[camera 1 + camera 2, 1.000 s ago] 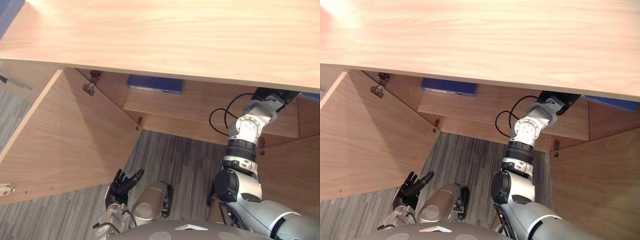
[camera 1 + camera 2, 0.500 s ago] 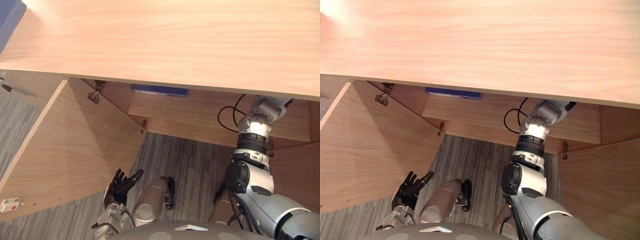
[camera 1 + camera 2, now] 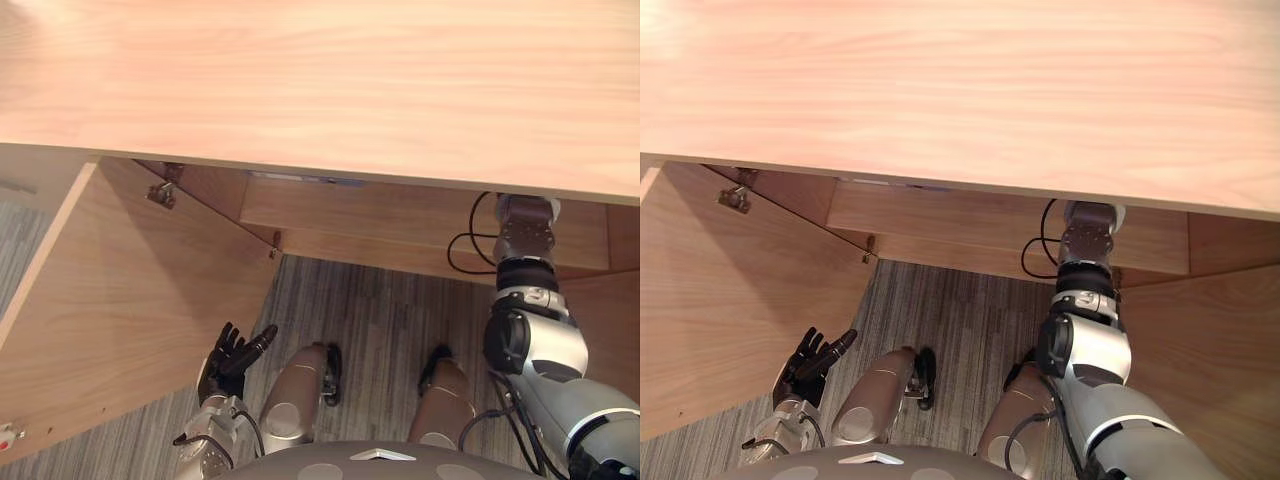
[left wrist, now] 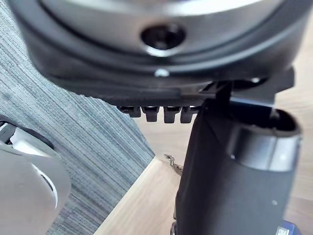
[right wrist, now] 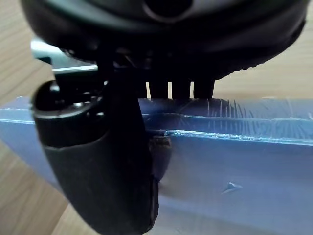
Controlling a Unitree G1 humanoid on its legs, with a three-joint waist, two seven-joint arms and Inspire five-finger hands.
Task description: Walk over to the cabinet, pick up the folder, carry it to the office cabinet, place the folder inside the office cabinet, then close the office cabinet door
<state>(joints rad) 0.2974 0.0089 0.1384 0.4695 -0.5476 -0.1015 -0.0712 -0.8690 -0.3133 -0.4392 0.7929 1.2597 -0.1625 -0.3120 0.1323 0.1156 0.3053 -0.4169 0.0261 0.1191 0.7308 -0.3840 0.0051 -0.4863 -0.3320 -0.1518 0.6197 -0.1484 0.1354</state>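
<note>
The blue folder stands on edge on pale wood inside the office cabinet. My right hand is shut on it, the thumb lying across its near face and the fingers reaching over its top edge. In the eye views the right forearm runs up under the cabinet's top board, which hides the hand and folder. My left hand hangs low at my left side, open, fingers straight, holding nothing; its thumb also appears in the left wrist view.
The cabinet's left door stands wide open beside my left hand, its hinge visible. The right door is open too, close by my right arm. An inner shelf spans the opening. Grey striped carpet lies below.
The camera has shifted, so the top board now covers more of the inside. My right forearm has swung rightward to stand more upright, with its wrist gone under the top board. The left hand has moved a little.
</note>
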